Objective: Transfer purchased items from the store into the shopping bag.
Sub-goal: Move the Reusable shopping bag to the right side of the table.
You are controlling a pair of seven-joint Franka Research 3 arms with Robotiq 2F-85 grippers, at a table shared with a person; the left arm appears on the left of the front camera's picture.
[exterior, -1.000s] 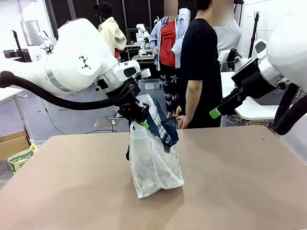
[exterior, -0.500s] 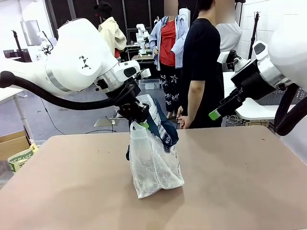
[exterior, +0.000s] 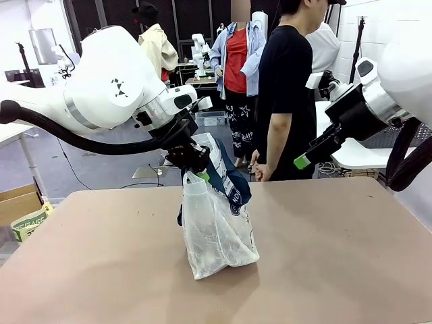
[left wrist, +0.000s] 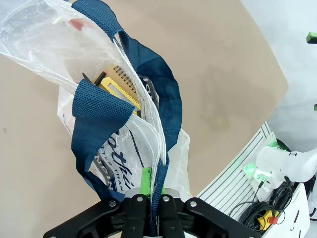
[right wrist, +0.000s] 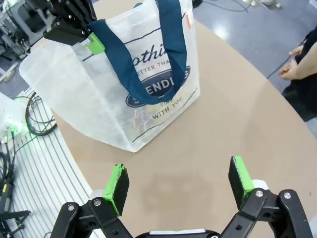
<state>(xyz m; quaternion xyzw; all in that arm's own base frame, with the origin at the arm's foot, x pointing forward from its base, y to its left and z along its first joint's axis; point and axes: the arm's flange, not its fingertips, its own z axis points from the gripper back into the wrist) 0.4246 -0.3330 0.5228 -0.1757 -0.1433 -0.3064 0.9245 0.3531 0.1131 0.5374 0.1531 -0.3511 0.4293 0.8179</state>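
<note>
Two arms: white, smooth and rounded, one entering from each side of the front view.
Left gripper (exterior: 196,165): just left of frame centre, black fingers with green pads pressed together on the shopping bag's rim and a navy strap.
Shopping bag (exterior: 217,233): centre of the frame, standing on the table; translucent white crinkled plastic, soft and sagging, with woven navy blue handles (right wrist: 161,47) and a navy oval logo with white lettering.
Bag contents: in the left wrist view, upper middle, a yellow spiral-bound notebook (left wrist: 120,84) shows inside the bag mouth.
Table (exterior: 337,270): matte brownish-pink top with a curved edge, filling the lower frame.
Person (exterior: 283,94): upper centre-right, black short-sleeved shirt, standing at the far edge.
Right gripper (right wrist: 178,183): right of frame, raised above the table, green-padded fingers wide apart, nothing between them.
</note>
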